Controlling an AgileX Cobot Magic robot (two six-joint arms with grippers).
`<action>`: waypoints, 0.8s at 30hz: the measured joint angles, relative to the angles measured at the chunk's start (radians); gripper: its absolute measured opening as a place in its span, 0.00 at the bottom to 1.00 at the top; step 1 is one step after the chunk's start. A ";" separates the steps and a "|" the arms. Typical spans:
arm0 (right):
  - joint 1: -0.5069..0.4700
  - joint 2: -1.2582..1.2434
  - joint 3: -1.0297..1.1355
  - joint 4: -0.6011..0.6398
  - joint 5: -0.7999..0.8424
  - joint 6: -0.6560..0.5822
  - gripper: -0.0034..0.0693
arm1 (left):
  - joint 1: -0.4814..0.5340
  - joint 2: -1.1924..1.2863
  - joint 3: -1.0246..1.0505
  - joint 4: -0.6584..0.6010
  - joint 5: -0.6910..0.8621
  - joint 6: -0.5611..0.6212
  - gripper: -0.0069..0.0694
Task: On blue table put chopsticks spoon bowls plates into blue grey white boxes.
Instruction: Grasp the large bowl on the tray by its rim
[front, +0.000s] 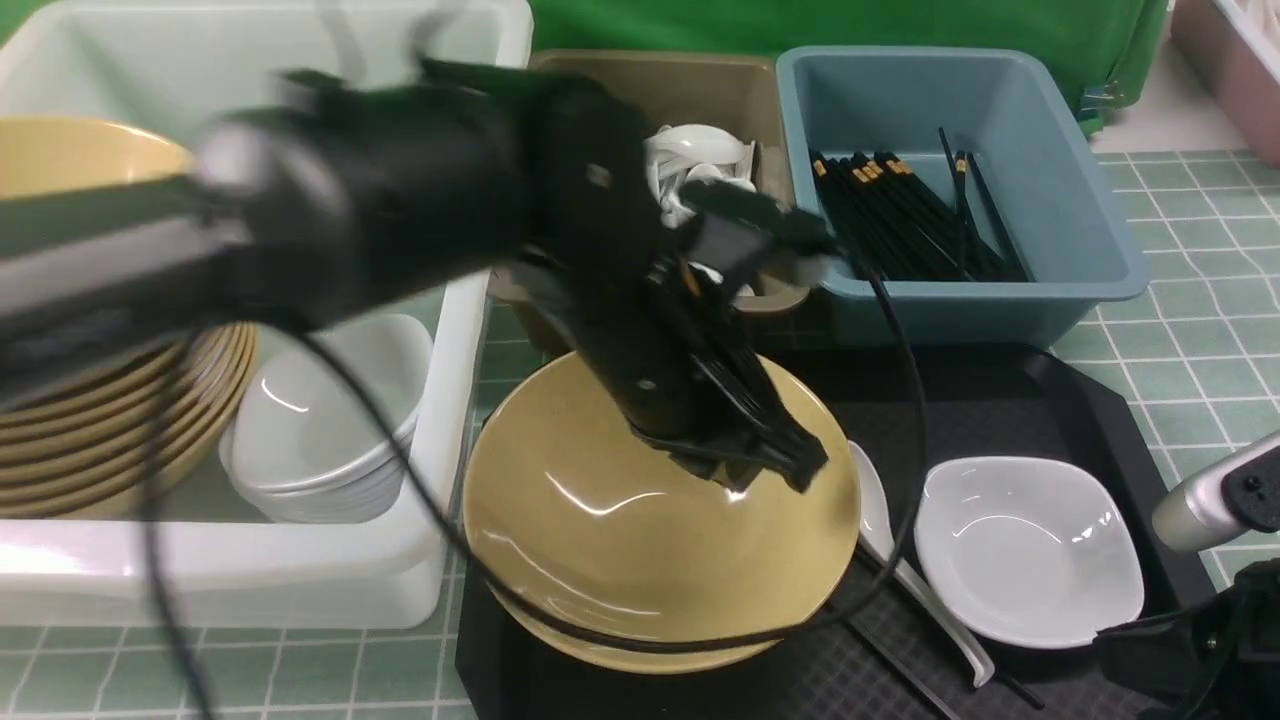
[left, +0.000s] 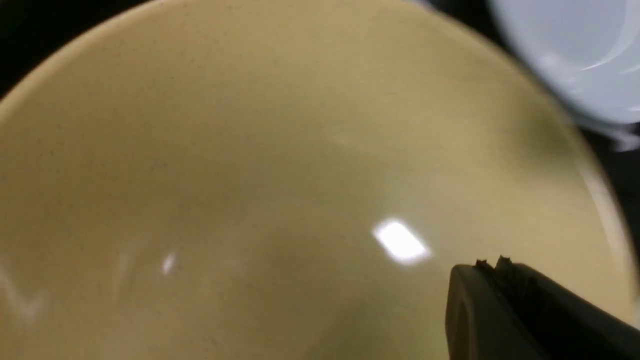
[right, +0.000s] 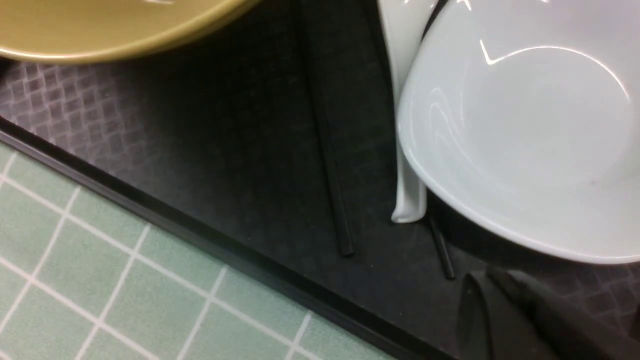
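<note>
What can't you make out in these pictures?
Front view: the blurred left arm hides part of the plate stack and spoons; the edge cuts off the right arm.
Right wrist view: the white bowl covers most of one chopstick.
Left wrist view: blur hides whether the left gripper touches the yellow plate.

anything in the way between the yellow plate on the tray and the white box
Nothing loose lies between them. The yellow plate sits right beside the white box; only the box's own wall separates them. Inside, stacked white bowls stand between that wall and the plate stack.

Left hand (front: 792, 468) closed (right hand (right: 477, 282) too)
</note>
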 joint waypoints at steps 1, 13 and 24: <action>0.000 0.000 0.000 0.001 0.000 0.000 0.10 | -0.010 0.039 -0.019 0.022 0.001 -0.018 0.09; 0.000 0.000 -0.001 0.001 -0.001 -0.001 0.11 | -0.130 0.147 -0.093 -0.229 -0.080 0.129 0.09; 0.001 0.000 -0.001 0.001 -0.001 -0.001 0.11 | -0.070 0.098 -0.249 0.107 0.094 0.058 0.11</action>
